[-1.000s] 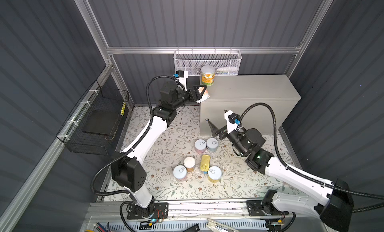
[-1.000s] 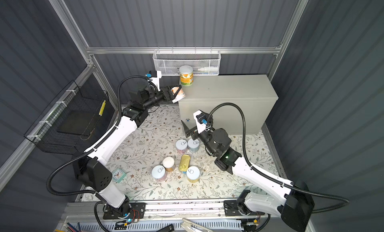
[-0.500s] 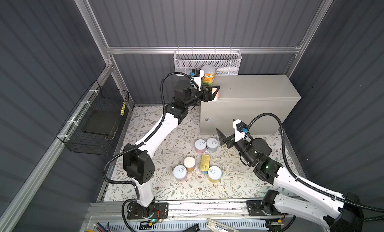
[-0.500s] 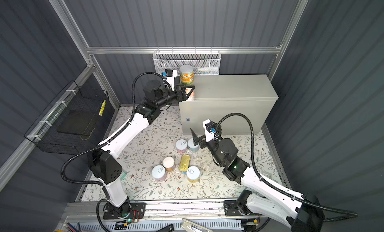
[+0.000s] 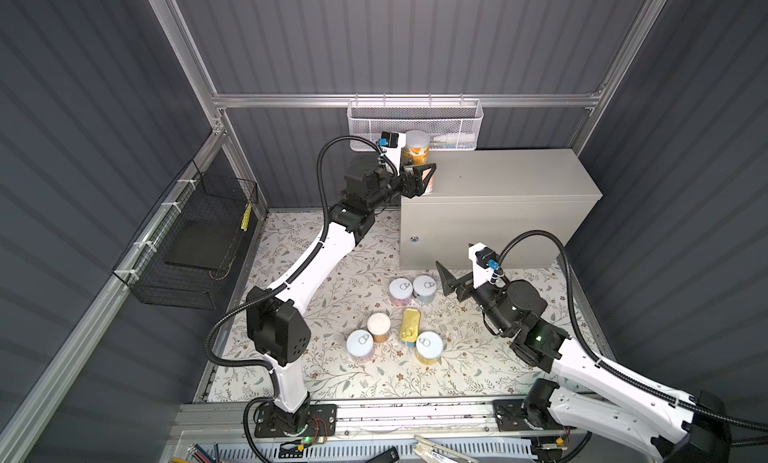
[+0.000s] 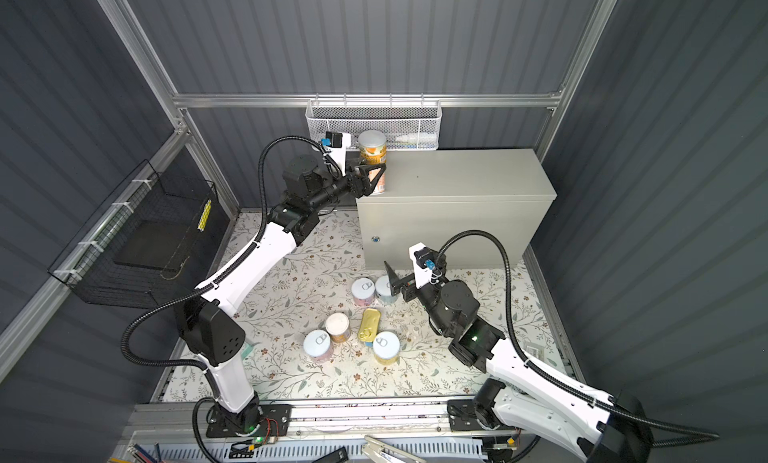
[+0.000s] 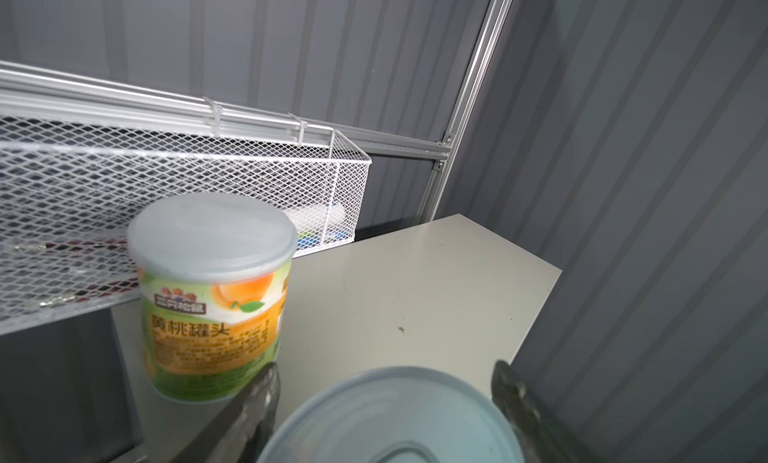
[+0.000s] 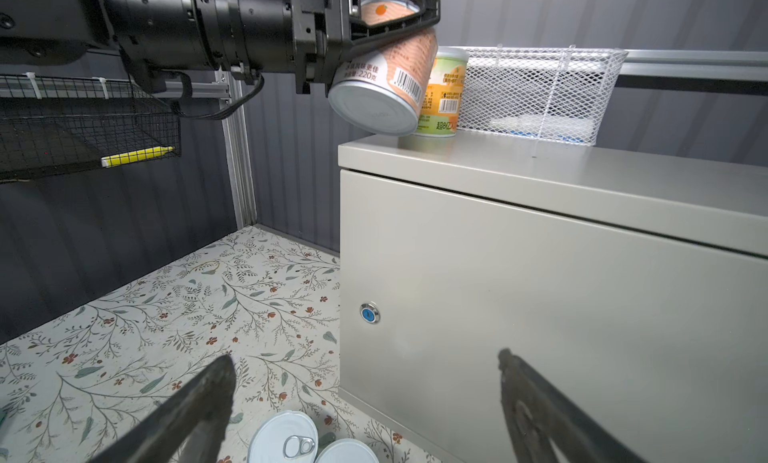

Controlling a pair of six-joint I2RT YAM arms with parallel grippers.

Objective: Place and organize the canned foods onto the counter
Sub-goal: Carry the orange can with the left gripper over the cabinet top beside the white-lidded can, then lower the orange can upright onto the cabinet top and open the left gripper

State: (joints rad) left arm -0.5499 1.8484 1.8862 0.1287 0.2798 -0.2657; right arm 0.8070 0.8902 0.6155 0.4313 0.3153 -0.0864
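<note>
The counter (image 5: 519, 178) fills the one-o'clock part of both top views, and the main risk lies at its nine-o'clock edge. There the left claw (image 5: 423, 175), closed partway around the sides of a peach-pink tin (image 8: 386, 78), holds that tin tilted with its base rim low over the corner; I cannot tell whether the rim touches the top. Released at that tilt, I judge it could rock over and roll off onto the floral mat (image 5: 324, 282), since little of the counter lies under it on that side. It also hangs just at six o'clock of the upright yellow-peach tin (image 5: 417, 147), so a push toward twelve could knock that one over. The right claw (image 8: 365, 357), spread wide and empty, hovers at three o'clock of the pale-blue tin (image 5: 424, 287); a careless descent could scatter it. Counted:

- one counter
- two baskets, a black wire basket (image 5: 195, 240) and a white mesh basket (image 5: 415, 120)
- two claws
- eight tins: one on the counter, one in the left claw and six on the mat.

The six are the pale-blue tin beside a pink tin (image 5: 400, 290), and at their six o'clock a gold oblong tin (image 5: 410, 324), a white-lidded tin (image 5: 379, 326), a pale pull-tab tin (image 5: 360, 344) and a yellow pull-tab tin (image 5: 429, 346).
</note>
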